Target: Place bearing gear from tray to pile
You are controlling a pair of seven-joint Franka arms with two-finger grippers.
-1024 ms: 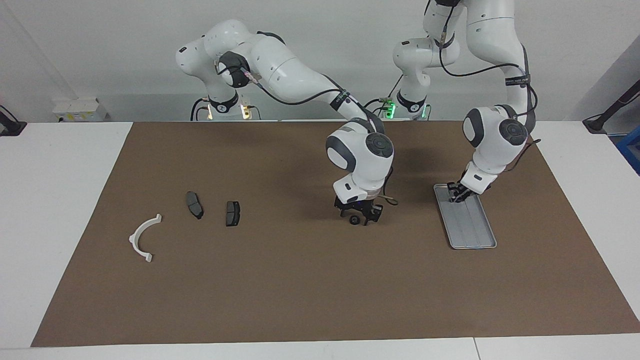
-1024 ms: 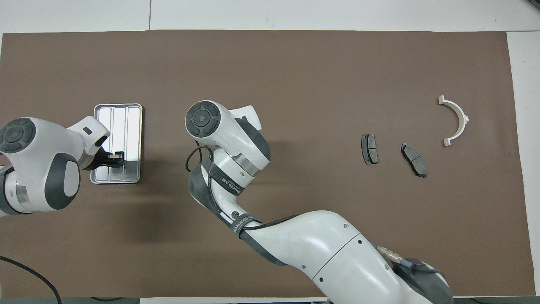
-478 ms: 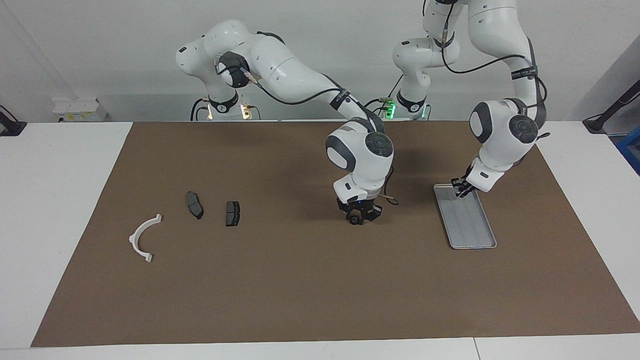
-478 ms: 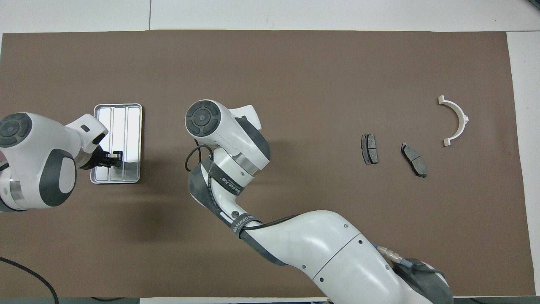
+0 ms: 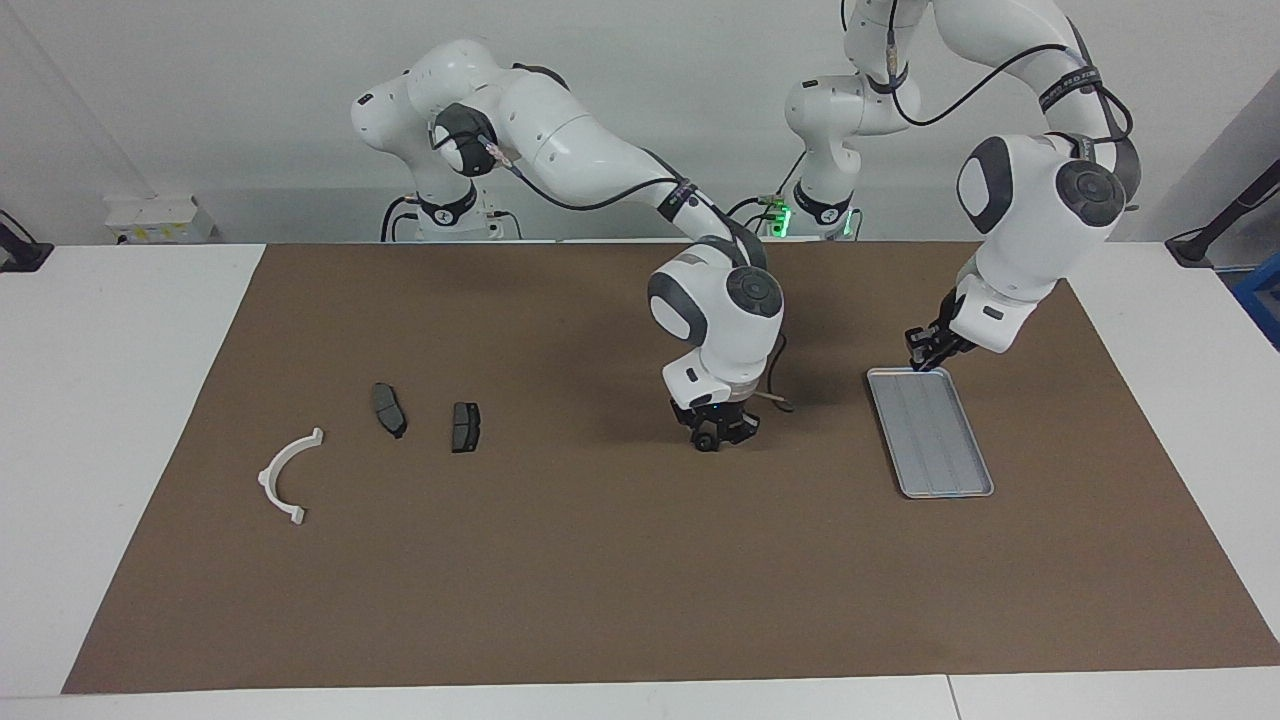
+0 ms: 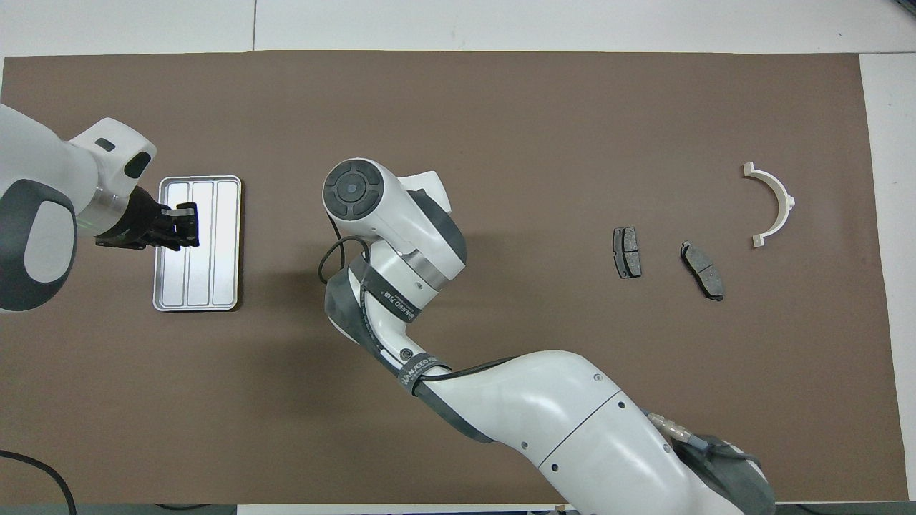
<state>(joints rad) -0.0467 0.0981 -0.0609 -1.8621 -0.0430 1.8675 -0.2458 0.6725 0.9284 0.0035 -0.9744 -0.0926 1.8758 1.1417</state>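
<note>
The right gripper (image 5: 712, 437) is low over the middle of the mat, its fingers clamped on the bearing gear (image 5: 707, 443), probably to carry it to the pile (image 5: 385, 440). This arm is bent steeply down. The left gripper (image 5: 925, 352), fingers closed on something small, hangs above the tray (image 5: 945, 465).

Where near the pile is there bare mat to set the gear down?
Widest bare mat: between the square brake pad and the right end effector, shut on the bearing gear. Also free: the strip farther from the robots than the pile. Tighter: between the long brake pad and the white arc. The left end effector hangs over the tray.
</note>
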